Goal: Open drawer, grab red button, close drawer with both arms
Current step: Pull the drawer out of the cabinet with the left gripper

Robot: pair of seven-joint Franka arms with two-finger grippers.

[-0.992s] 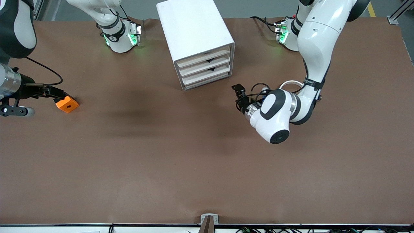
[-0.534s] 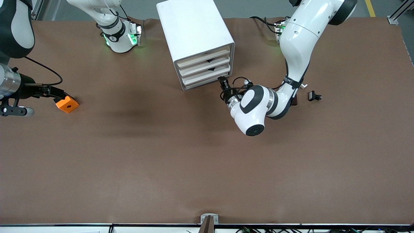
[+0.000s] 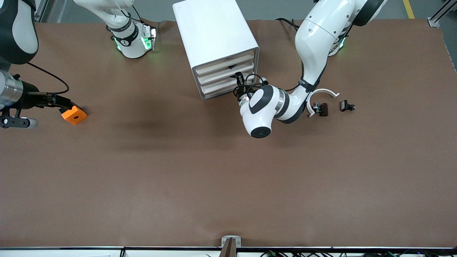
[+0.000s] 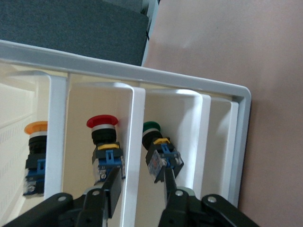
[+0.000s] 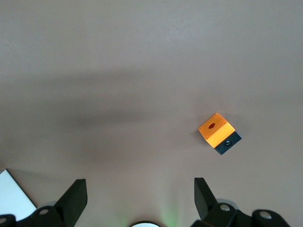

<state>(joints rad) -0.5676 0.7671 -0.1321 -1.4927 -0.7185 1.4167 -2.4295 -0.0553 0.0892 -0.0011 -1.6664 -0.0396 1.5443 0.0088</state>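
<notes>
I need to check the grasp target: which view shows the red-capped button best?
The left wrist view: the red-capped button stands in a white compartment, between an orange-capped and a green-capped one, just ahead of the left gripper. The front view shows only the cabinet, with the arm covering the spot. The right wrist view shows none of it.

even overhead light falls on the brown table (image 3: pixel 178 185), soft and free of glare, with a broad, faint shadow band across its middle and a tighter shadow beneath the left arm (image 3: pixel 264 107). green base lamps tint the surface at the edge by the robots. in the left wrist view the left gripper's fingers (image 4: pixel 111 189) blur, and white plastic dividers (image 4: pixel 130 156) shine brightly.
</notes>
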